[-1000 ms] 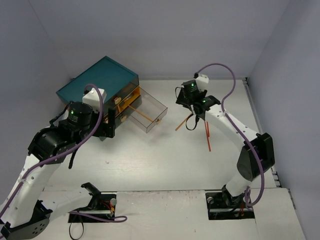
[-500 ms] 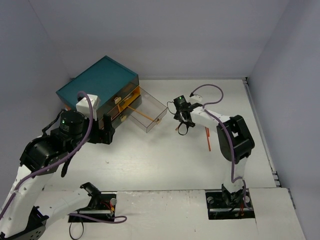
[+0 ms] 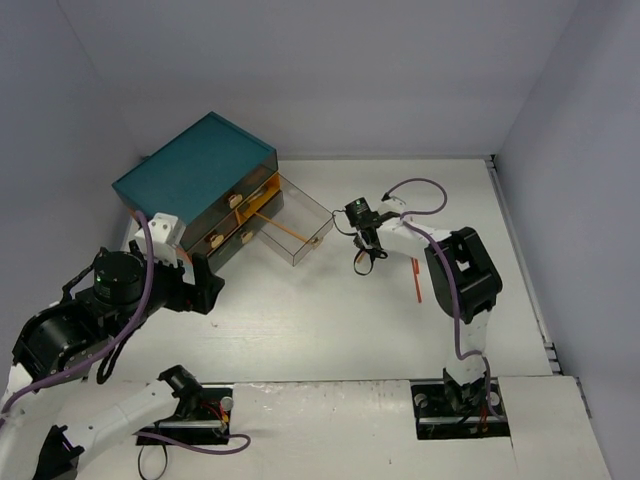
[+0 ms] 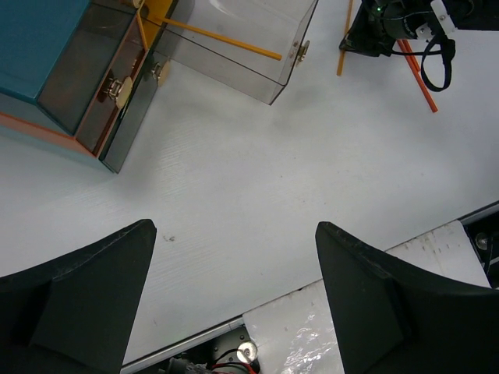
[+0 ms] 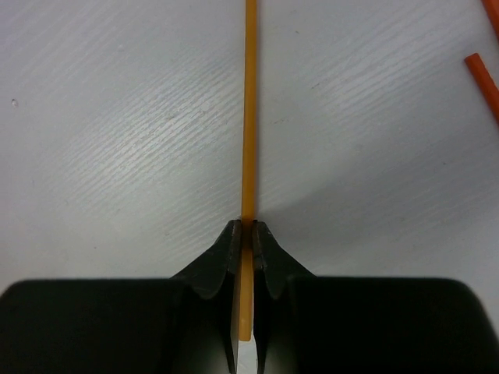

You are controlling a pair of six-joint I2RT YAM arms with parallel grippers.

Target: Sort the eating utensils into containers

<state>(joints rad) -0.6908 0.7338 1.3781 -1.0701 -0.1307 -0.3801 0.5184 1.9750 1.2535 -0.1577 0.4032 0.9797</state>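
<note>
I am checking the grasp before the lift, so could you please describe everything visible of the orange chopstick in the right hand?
The orange chopstick is a thin, straight, plain stick, smooth and matte, plastic or painted wood by its look. The right hand is shut on it near one end, pinching it from both sides, with a short stub showing behind. The rest runs straight ahead, apparently flat on the white table. Two redder sticks lie apart from it.
</note>
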